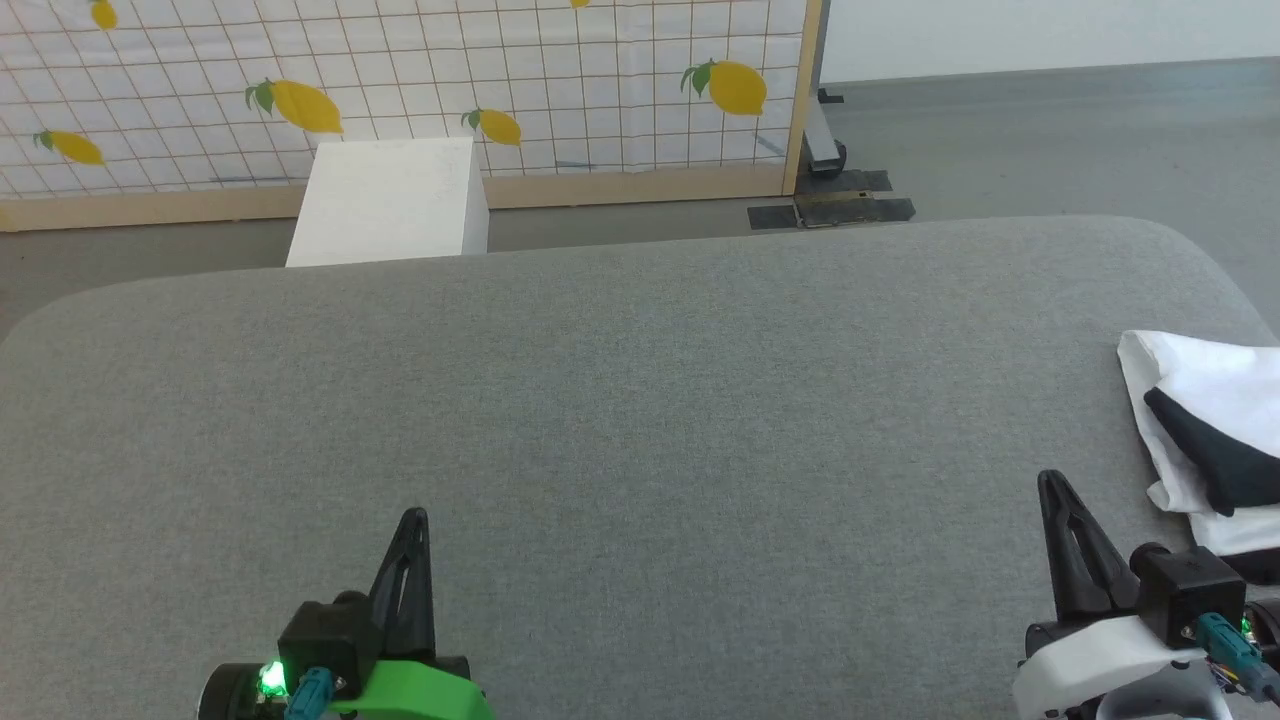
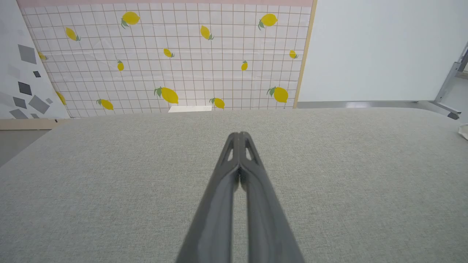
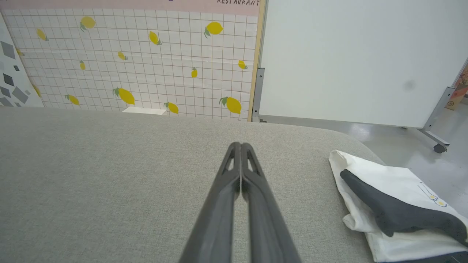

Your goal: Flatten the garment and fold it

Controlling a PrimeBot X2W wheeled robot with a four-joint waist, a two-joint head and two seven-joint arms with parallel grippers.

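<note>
Beside the right gripper (image 1: 1052, 488), on its right-hand side and slightly ahead of its fingertips, lies the garment (image 1: 1205, 375). It is a compact folded bundle of white cloth at the right edge of the grey fabric-covered table (image 1: 640, 400). One black sleeve (image 3: 398, 210) lies diagonally across the top of the white body. A small line-drawn print (image 3: 433, 196) shows on the side of the white cloth farthest from the gripper. The gripper's fingers are near the bundle but apart from it.

Right gripper: jaws clenched together, tips meeting, nothing between them, pointing across bare cloth.

Left gripper (image 1: 413, 522): likewise clenched and empty, well to the left of the right gripper, with bare table ahead of it and on both sides.

Beyond both sets of fingertips, past the far table edge, stand a white box (image 1: 390, 200) and a lemon-print grid panel (image 1: 560, 80). A plain white board (image 3: 347, 54) stands to the right of that panel.
</note>
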